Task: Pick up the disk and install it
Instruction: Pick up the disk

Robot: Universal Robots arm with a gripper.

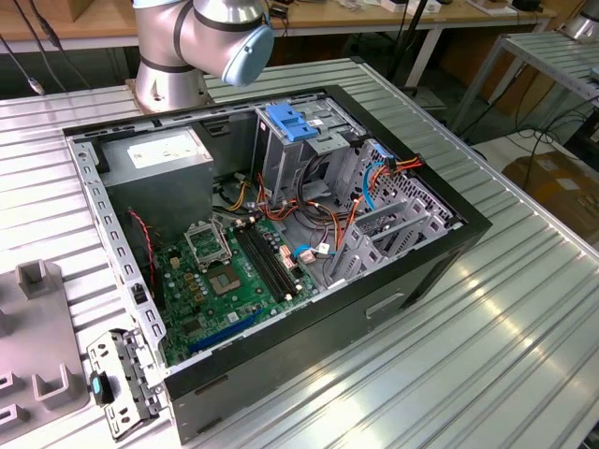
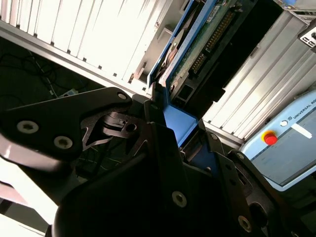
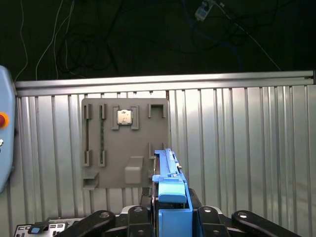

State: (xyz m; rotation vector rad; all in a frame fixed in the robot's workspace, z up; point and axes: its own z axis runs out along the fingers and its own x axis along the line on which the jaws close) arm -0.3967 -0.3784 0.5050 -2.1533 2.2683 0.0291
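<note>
Disk (image 3: 170,177) standing on edge in the gripper (image 3: 172,217), being pinched on its two flat faces by black fingers (image 2: 159,118) pressing in from either side, with one blue side rail facing the first wrist view. Showing its green underside and a row of connector pins in the second wrist view, and sticking out well past the fingertips. Hanging in the air over the ribbed metal table (image 3: 237,148), its far end lining up in the first wrist view with one edge of a grey slotted tray (image 3: 126,148) lying flat on that table. Sitting in one pocket of the tray, a square processor chip (image 3: 124,117). Lying just beside the table, a pale blue control tablet (image 2: 291,148) with a red button (image 2: 270,138). Resting on its side on the table in the exterior view, an open computer case (image 1: 412,281), showing a green motherboard (image 1: 234,271), a grey power supply (image 1: 164,150), a tall metal drive cage (image 1: 295,122) with a blue plastic top, and loose orange, red and blue cables (image 1: 374,178). Standing beyond the case, the arm's base (image 1: 173,84). Lying near the case's corner at the exterior view's left, a small metal bracket (image 1: 122,383), just beside the tray.
</note>
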